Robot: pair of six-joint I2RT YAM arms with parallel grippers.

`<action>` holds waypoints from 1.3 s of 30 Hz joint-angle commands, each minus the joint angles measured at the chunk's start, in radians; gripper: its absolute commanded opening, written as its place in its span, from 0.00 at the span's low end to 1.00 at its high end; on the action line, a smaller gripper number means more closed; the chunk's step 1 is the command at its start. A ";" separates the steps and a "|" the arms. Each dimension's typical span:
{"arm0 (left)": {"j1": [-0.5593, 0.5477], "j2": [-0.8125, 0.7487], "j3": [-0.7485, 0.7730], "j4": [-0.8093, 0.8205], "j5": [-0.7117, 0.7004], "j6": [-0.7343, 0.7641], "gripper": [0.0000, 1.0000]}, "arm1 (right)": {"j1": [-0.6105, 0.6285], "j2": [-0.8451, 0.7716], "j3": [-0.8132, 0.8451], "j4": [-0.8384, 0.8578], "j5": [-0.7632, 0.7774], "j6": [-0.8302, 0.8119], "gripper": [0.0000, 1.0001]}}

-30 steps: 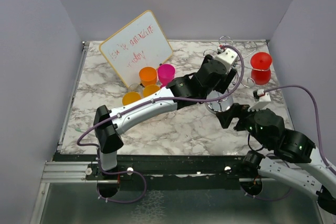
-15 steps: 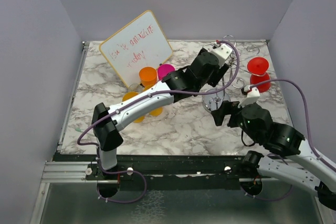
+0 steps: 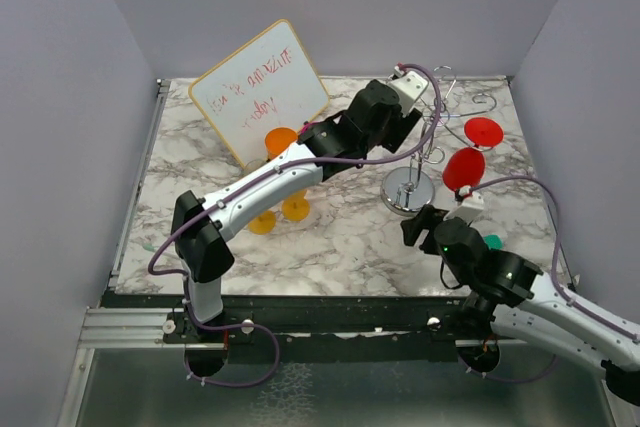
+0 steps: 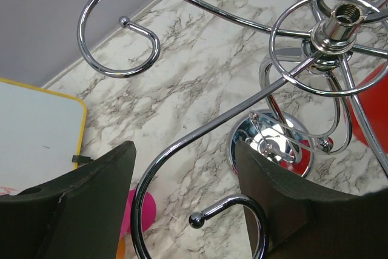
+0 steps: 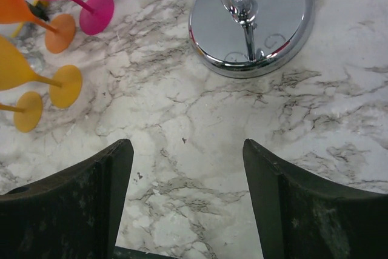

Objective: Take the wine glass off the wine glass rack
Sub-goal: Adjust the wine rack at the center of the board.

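The wine glass rack (image 3: 408, 190) stands mid-table on its round mirrored base, its scroll arms at the top. A red wine glass (image 3: 463, 169) hangs upside down from a right-hand arm, tilted, its foot above the bowl. My left gripper (image 3: 414, 119) reaches in from the left at the rack's top. In the left wrist view the left gripper (image 4: 185, 150) is partly open, a curled scroll arm of the rack (image 4: 339, 25) between its fingers. My right gripper (image 3: 418, 227) is low in front of the base. In the right wrist view the right gripper (image 5: 186, 147) is open over bare marble, the rack's base (image 5: 267, 28) ahead.
A whiteboard (image 3: 260, 87) leans at the back left. Pink, orange and yellow plastic glasses (image 3: 281, 139) stand by it, and their feet (image 5: 65, 86) show left of my right gripper. A small teal object (image 3: 492, 242) lies beside the right arm. Grey walls close in both sides.
The left arm has swung back and left, uncovering the rack's base. The red glass now hangs lower, tilted and further left. The right arm has moved left and its jaws have narrowed slightly.
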 commanded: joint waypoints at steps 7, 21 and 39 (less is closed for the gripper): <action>0.031 0.036 0.028 0.009 0.059 0.017 0.68 | -0.039 0.113 -0.187 0.328 0.063 0.135 0.69; 0.064 0.069 0.077 -0.010 0.096 0.027 0.68 | -0.562 0.495 -0.285 0.866 -0.620 0.118 0.59; 0.111 0.072 0.105 -0.055 0.165 -0.011 0.81 | -0.599 0.888 -0.277 1.242 -0.474 0.270 0.58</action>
